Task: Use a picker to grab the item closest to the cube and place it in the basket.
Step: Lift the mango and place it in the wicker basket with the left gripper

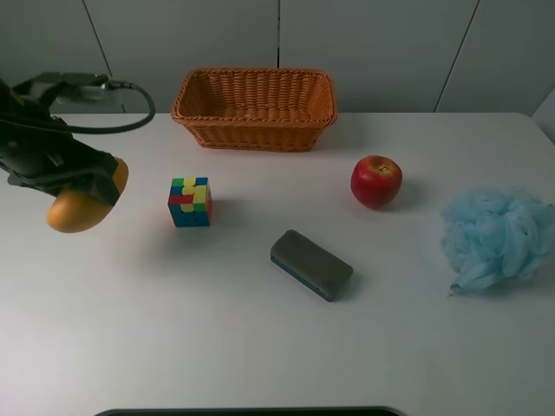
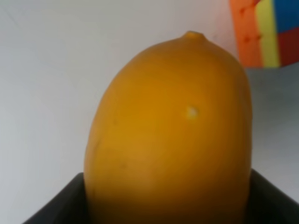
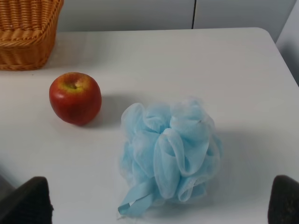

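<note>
My left gripper [image 1: 94, 189] is shut on a yellow-orange lemon-shaped fruit [image 1: 80, 208] and holds it at the table's left side, left of the multicoloured cube [image 1: 190, 202]. In the left wrist view the fruit [image 2: 168, 135] fills the frame between the dark fingers [image 2: 56, 205], and a corner of the cube [image 2: 266, 30] shows beyond it. The woven basket [image 1: 251, 121] stands empty at the back centre. My right gripper [image 3: 156, 207] is open and empty, near a blue bath pouf [image 3: 170, 149]; it is out of the high view.
A red apple [image 1: 376, 180] sits right of centre, a dark grey board eraser [image 1: 310, 264] in the middle, the blue pouf [image 1: 496, 237] at the far right. A black cable [image 1: 104, 121] loops behind the left arm.
</note>
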You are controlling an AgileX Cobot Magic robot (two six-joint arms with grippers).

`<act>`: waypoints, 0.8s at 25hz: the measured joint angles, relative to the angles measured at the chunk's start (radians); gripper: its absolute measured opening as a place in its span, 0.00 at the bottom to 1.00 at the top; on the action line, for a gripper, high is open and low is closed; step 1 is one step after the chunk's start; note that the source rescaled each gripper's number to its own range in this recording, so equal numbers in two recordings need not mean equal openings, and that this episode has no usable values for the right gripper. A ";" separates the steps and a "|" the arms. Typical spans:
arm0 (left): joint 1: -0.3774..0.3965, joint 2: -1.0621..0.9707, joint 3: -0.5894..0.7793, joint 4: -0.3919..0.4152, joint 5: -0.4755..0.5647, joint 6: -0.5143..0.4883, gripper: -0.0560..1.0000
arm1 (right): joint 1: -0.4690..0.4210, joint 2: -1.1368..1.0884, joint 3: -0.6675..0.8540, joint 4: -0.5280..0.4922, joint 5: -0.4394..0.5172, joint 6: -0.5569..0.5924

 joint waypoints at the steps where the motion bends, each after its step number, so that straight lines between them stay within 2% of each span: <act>1: 0.000 -0.058 -0.021 0.002 0.000 -0.008 0.09 | 0.000 0.000 0.000 0.000 0.000 0.000; 3: -0.004 -0.146 -0.073 0.008 -0.032 -0.017 0.09 | 0.000 0.000 0.000 0.000 0.000 0.000; 5: -0.019 -0.199 -0.130 0.025 -0.117 -0.013 0.09 | 0.000 0.000 0.000 0.000 0.000 0.000; 9: -0.083 -0.179 -0.245 0.048 -0.283 0.044 0.09 | 0.000 0.000 0.000 0.000 0.000 0.000; 13: -0.131 -0.039 -0.336 0.086 -0.455 0.059 0.09 | 0.000 0.000 0.000 0.000 0.000 0.000; 18: -0.135 0.206 -0.435 0.106 -0.685 0.061 0.09 | 0.000 0.000 0.000 0.000 0.000 0.000; 20: -0.138 0.311 -0.481 0.108 -0.733 0.061 0.09 | 0.000 0.000 0.000 0.000 0.000 0.000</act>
